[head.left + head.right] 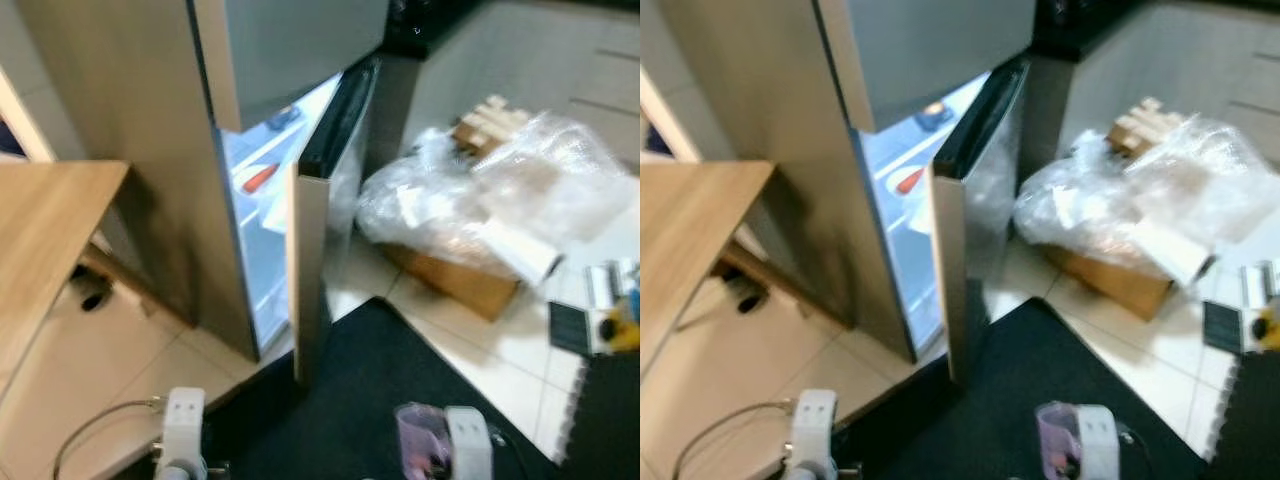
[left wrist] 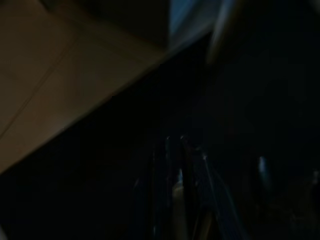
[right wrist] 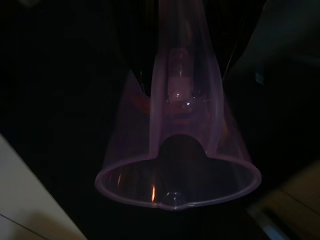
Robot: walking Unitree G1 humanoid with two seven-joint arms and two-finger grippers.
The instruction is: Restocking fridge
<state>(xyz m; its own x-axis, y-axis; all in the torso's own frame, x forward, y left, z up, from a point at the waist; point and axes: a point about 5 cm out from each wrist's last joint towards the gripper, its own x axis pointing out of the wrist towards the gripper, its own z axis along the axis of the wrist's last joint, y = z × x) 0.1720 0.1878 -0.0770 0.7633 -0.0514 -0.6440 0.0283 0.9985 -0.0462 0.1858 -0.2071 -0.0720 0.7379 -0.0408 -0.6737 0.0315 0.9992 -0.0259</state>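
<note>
**Purple cup carried toward the half-open fridge**

A translucent purple plastic cup (image 3: 177, 150) is held at the right gripper (image 1: 445, 450), low at about 5 o'clock in the head views, above a black floor mat (image 1: 370, 400). In the right wrist view the cup's rim is turned toward the camera and a finger appears to run inside its wall, so the cup is judged to be pinched by its side; it is presumably carried this way so that it can be set down upright on a shelf. The left gripper (image 1: 182, 440) is seen at 7 o'clock, and whether its fingers are spread or pressed together cannot be told from the dark wrist view.

The tall stainless-steel fridge (image 1: 130, 130) stands at 11 o'clock. Its lower door (image 1: 318, 230) is only partly swung out, so a narrow lit gap is left, in which white shelves and a red-orange item (image 1: 258, 178) are made out. The door's free edge points toward the robot at 12 o'clock and is the nearest thing to be struck.

A wooden counter (image 1: 40, 240) closes off 9 o'clock, and a cardboard box heaped with clear plastic bags (image 1: 490, 200) blocks 2 o'clock. Open room is left chiefly over the mat. The door is judged to need widening before the cup can be passed in.
</note>
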